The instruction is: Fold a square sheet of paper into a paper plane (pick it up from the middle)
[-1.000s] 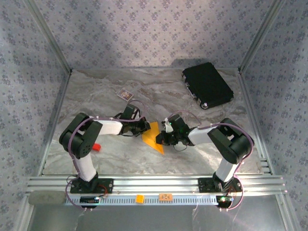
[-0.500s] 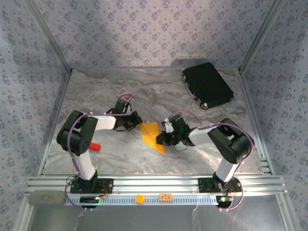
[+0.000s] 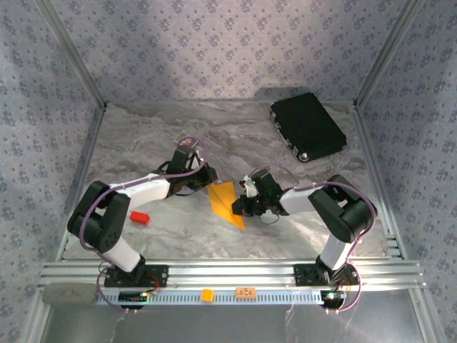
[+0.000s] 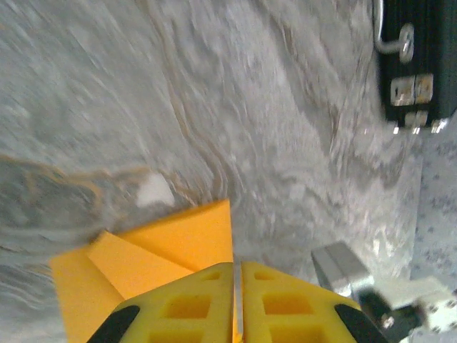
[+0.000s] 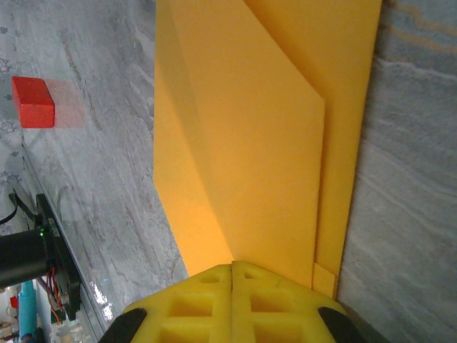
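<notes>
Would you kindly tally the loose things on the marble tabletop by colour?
Orange-yellow: 1, the folded paper
Black: 1, the case
Red: 1, the small block
Pale-edged: 1, the small card
Total: 4

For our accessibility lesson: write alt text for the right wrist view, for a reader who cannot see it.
Folded orange-yellow paper lies flat on a grey marbled table, with the shut yellow pincer at its bottom edge. A small red block sits apart at upper left.

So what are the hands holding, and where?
The right hand appears to pinch the folded paper at its right edge; whether the left hand grips its corner cannot be told.
</notes>
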Robot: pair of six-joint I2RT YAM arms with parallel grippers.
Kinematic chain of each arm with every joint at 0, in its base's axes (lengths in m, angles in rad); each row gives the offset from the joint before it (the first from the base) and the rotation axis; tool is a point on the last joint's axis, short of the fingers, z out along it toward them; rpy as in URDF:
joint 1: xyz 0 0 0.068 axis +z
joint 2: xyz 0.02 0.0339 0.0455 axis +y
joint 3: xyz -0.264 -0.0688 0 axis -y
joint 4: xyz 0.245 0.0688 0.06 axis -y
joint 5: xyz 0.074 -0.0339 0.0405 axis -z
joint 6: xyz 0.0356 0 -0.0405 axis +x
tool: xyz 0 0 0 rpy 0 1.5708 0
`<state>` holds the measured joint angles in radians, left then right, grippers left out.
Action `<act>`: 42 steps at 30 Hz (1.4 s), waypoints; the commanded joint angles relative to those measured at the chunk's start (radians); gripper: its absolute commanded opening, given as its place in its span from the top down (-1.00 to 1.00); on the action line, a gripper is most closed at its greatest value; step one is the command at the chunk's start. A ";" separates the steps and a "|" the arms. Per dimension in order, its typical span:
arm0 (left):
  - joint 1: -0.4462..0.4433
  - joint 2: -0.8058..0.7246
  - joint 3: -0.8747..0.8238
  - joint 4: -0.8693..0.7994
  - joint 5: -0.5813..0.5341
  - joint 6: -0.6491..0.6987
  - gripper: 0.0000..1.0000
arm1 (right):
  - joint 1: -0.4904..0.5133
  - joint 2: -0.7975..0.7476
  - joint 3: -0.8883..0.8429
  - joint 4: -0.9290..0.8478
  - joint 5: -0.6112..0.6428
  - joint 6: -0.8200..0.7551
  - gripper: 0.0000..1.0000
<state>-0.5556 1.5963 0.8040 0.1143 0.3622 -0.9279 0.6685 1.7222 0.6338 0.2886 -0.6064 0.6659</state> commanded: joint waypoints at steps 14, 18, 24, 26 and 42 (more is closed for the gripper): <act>-0.095 0.198 -0.069 0.115 -0.002 -0.037 0.88 | -0.007 0.018 0.004 -0.209 0.023 -0.011 1.00; -0.095 0.205 -0.092 0.120 -0.010 -0.037 0.89 | 0.006 -0.017 0.064 -0.227 0.002 -0.009 1.00; -0.095 0.202 -0.100 0.117 -0.012 -0.032 0.89 | 0.027 0.016 0.169 -0.269 0.019 -0.028 1.00; -0.096 0.201 -0.098 0.117 -0.012 -0.031 0.89 | 0.030 0.045 0.195 -0.277 0.030 -0.028 1.00; -0.085 0.204 -0.100 0.119 -0.017 -0.036 0.91 | 0.038 -0.072 -0.049 -0.213 0.006 0.002 0.99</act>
<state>-0.6502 1.7691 0.7338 0.2893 0.3981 -0.9634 0.6926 1.6825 0.6559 0.1577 -0.5835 0.6575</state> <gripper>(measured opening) 0.049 0.056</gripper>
